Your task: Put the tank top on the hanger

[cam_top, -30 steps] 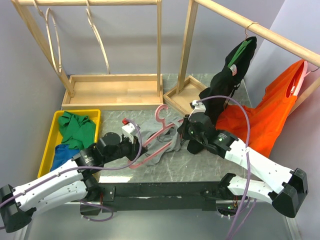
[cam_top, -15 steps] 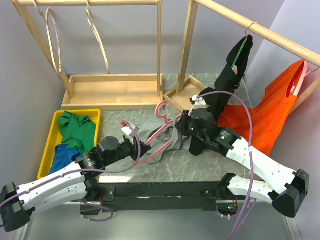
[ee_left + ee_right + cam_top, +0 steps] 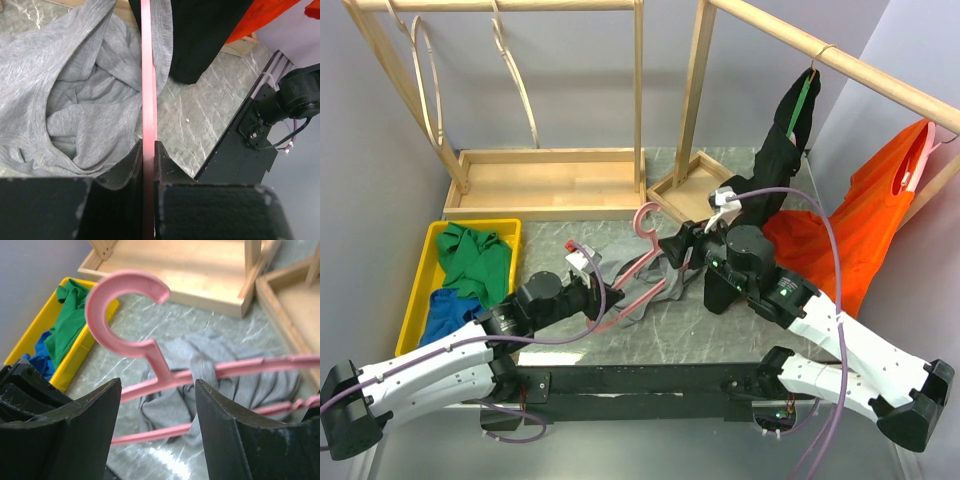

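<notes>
The hanger [image 3: 152, 360] is pinched by the left hand [image 3: 148, 150] on its thin pink bar, at the frame's 7 o'clock end in the top view, with the hook pointed toward 12 o'clock. The right hand [image 3: 157, 385] is seen spread wide at the 3 o'clock side of the hook, with the neck framed between its fingers and nothing gripped. The tank top [image 3: 75, 115] is bunched on the tabletop [image 3: 720, 330] under and around the frame, near the middle of the scene, and one fold of grey knit is draped over the upper bar just at 4 o'clock from the neck in the right wrist view. That single fold is judged to be the weak point: should the hanger be lifted or tilted toward 2 o'clock, the soft knit could be slid down the smooth slope and dropped off the end. Because the bar is clamped at only one narrow spot, the frame could also be twisted in the grip once weight is taken by the far arm. A closing of the right hand could be landed on the plastic instead of the cloth, so the second strap would be missed. The black garment [image 3: 785, 140] hangs at 1 o'clock, close behind the right arm, and could be snagged by a backward swing
</notes>
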Controlling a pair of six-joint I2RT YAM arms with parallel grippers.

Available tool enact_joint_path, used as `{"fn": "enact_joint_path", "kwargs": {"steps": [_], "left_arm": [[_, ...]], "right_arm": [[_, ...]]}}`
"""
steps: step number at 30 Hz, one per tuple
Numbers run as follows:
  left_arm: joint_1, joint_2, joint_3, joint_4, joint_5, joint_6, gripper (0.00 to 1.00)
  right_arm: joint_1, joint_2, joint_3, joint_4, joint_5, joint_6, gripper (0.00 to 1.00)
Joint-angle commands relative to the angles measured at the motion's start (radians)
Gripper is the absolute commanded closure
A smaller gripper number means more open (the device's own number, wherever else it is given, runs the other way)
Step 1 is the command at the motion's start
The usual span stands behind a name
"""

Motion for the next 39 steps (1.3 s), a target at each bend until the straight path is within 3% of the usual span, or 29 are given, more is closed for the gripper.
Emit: {"fn": "enact_joint_path", "kwargs": {"steps": [1,5,16,22,27,29,35,37,39], "left_arm": [[-0.004,0.026,0.076,0.022,0.033,0.010,0.99],[-0.006,0.052,0.077,0.036,0.053,0.005,0.99],[-0.006,0.064,0.105,0.020,0.080,0.008,0.99],[-0.004,0.079,0.107,0.019,0.111,0.004,0.99],[-0.004,0.069,0.110,0.016,0.109,-0.003,0.99],[-0.004,0.069,0.113,0.005,0.111,-0.003,0.99],[-0.004,0.075,0.114,0.002,0.094,-0.006,0.98],[-0.004,0.078,0.111,0.005,0.085,-0.009,0.88],[-0.006,0.079,0.110,0.007,0.076,-0.018,0.87]], "right_arm": [[0.009,0.017,-0.019,0.124,0.016,-0.114,0.30],[0.017,0.032,-0.043,0.181,-0.041,-0.135,0.28],[0.032,0.103,-0.063,0.219,0.002,-0.183,0.28],[0.035,0.147,-0.037,0.245,0.013,-0.172,0.33],[0.040,0.198,-0.011,0.237,0.031,-0.166,0.47],[0.040,0.175,-0.051,0.312,0.028,-0.168,0.50],[0.039,0.164,-0.048,0.264,0.063,-0.168,0.84],[0.040,0.147,-0.080,0.291,0.071,-0.181,0.94],[0.040,0.153,-0.088,0.299,0.092,-0.204,1.00]]}}
